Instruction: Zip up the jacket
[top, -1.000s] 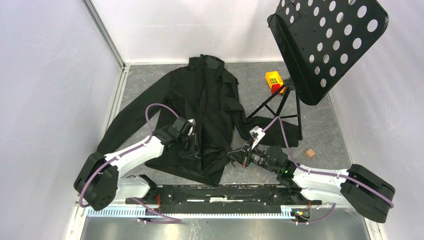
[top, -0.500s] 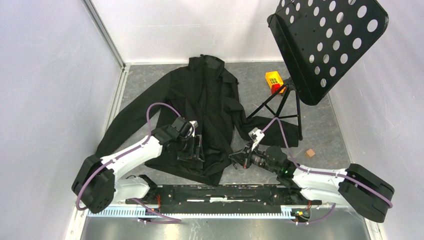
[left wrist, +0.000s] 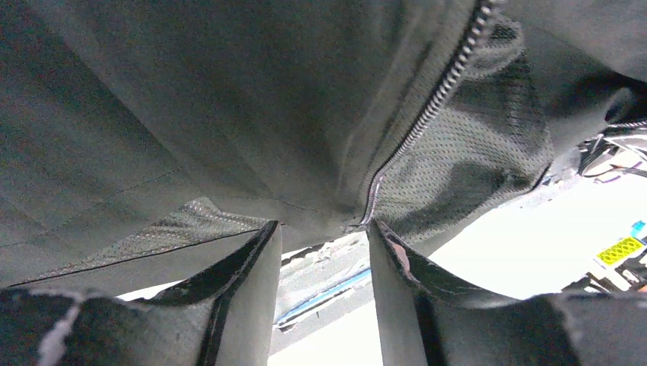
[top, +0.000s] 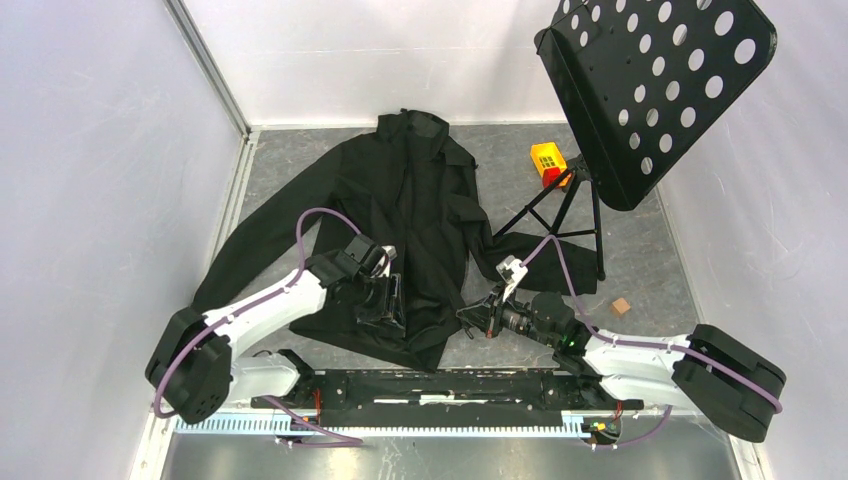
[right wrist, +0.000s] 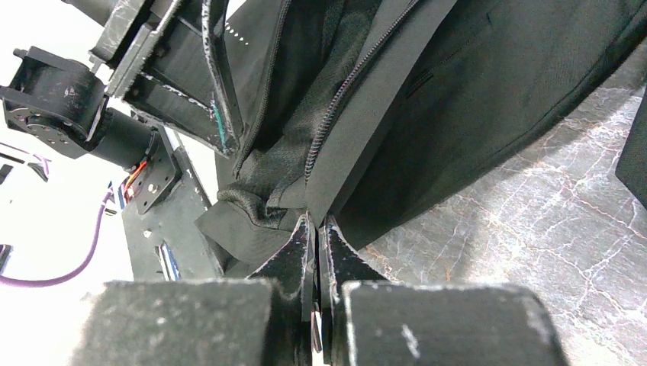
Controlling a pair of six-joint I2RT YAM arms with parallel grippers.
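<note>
Top external: music stand (top: 655,95), orange block (top: 546,160) just right of jacket (top: 415,200).

The left end effector (top: 386,300) has slid slightly lower in the frame over the jacket (top: 420,190). Its fingers (left wrist: 252,282) have spread apart.

- Top view: high behind, looking down on the whole table (top: 650,270);
- Wrist views: close on the jacket (left wrist: 229,114) hem, the left seen from above, the right from the side.
</note>
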